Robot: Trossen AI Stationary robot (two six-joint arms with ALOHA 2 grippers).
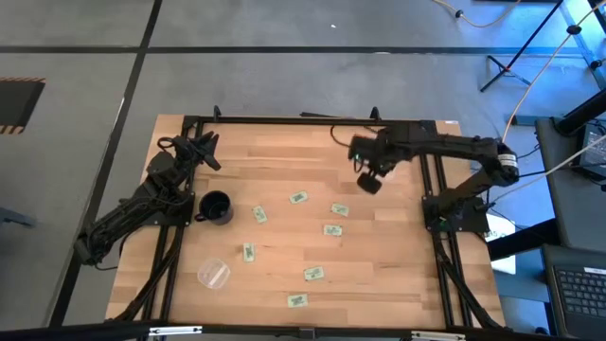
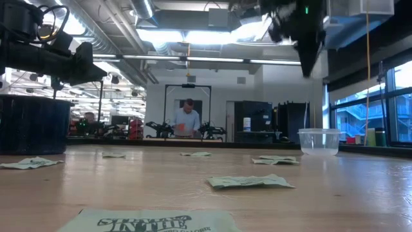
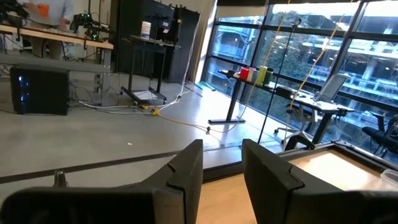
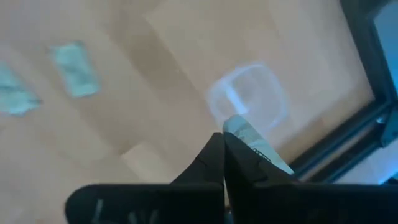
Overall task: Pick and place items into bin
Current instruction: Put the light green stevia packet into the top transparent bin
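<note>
My right end effector (image 4: 224,146) is pinched together on one pale green packet (image 4: 252,144), whose printed end sticks out past the fingertips — I hold it up in the air over the far right part of the worktop (image 1: 398,256), well above the wood. Seen past my fingers, a clear plastic cup (image 4: 247,99) stands on the boards below, blurred, with two more packets lying flat off to one side.

From above, the loose packets (image 1: 299,198) lie scattered flat across the middle of the worktop — seven of them, none touching another, reaching from near the black cup (image 1: 216,207) down towards the near edge. The clear cup sits near the right frame rail at the far side, apart from the black one.

My left end effector (image 3: 222,168) waits at the far left corner, raised and pointing out over the worktop's edge towards the room, its two fingers standing apart with nothing between them.

Across the room, at a far bench, a person (image 2: 187,117) stands.
</note>
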